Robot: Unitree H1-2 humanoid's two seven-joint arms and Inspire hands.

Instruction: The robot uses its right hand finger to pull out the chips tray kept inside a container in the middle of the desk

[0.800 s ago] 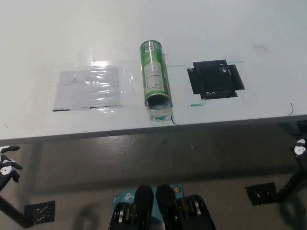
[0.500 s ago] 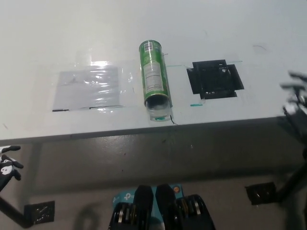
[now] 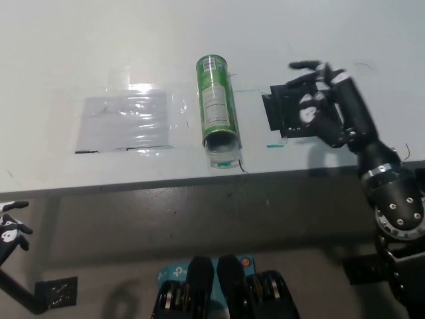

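Green chips container [image 3: 218, 109] lies centre-frame on our surface [image 3: 199, 40], clear tray [image 3: 222, 157] peeking out; our right robot hand [image 3: 322, 106], open, could roll it off the edge.

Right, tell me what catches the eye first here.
A green chips container lies on its side mid-desk, its open end with the clear tray facing the near edge. The black right robot hand hangs open above a black tape patch just right of it. The black left robot hand rests lower left.
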